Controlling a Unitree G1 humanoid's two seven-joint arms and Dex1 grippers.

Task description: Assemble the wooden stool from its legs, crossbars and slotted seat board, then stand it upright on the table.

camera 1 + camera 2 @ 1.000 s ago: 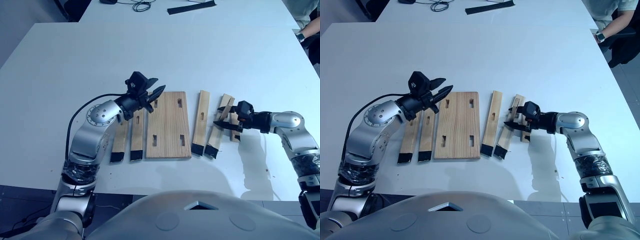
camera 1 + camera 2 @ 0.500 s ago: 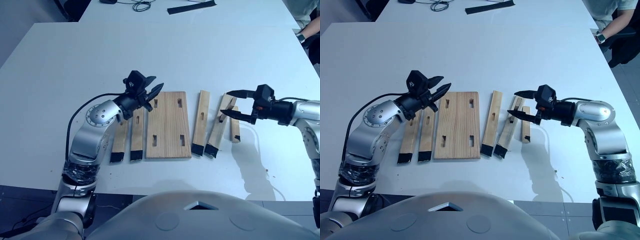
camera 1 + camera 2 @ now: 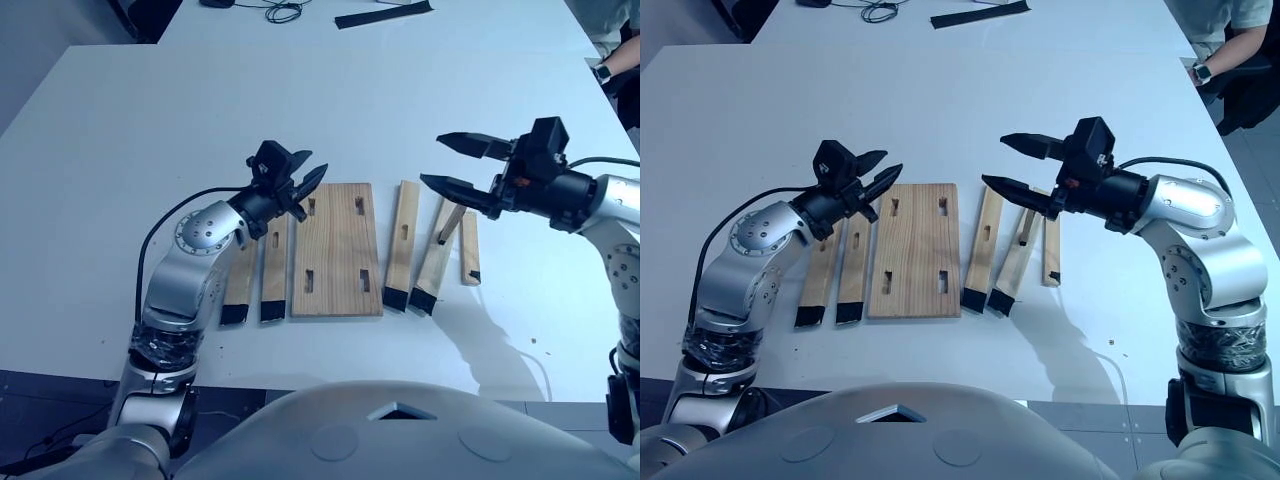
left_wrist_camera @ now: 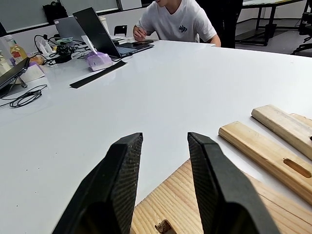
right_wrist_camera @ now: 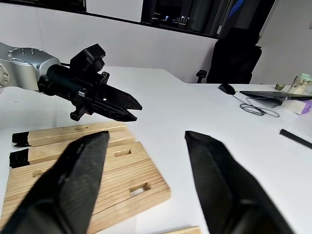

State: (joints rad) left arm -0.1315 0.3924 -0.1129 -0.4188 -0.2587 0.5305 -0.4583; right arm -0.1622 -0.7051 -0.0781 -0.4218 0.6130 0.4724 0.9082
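- The left gripper (image 3: pixel 309 171) hovers low over the far-left corner of the seat board (image 3: pixel 335 250). Its two fingers are parted a moderate way with nothing between them (the left wrist view shows bare table and the board's edge through the gap).
- The right gripper (image 3: pixel 433 160) is raised well above the table. Its fingers are spread wide and empty, over the loose pieces to the right of the board.
- The seat board lies flat on the white table (image 3: pixel 150 120), with its four slots facing up.
- Just left of the board, the first leg (image 3: pixel 272 275) and the second leg (image 3: pixel 238 292) lie side by side, black ends toward the robot.
- Just right of the board lies the third leg (image 3: pixel 401 245), slotted and parallel to the board.
- Beyond that is the fourth leg (image 3: pixel 430 265), tilted so the two black ends come close together.
- A short crossbar (image 3: pixel 470 250) lies outermost.
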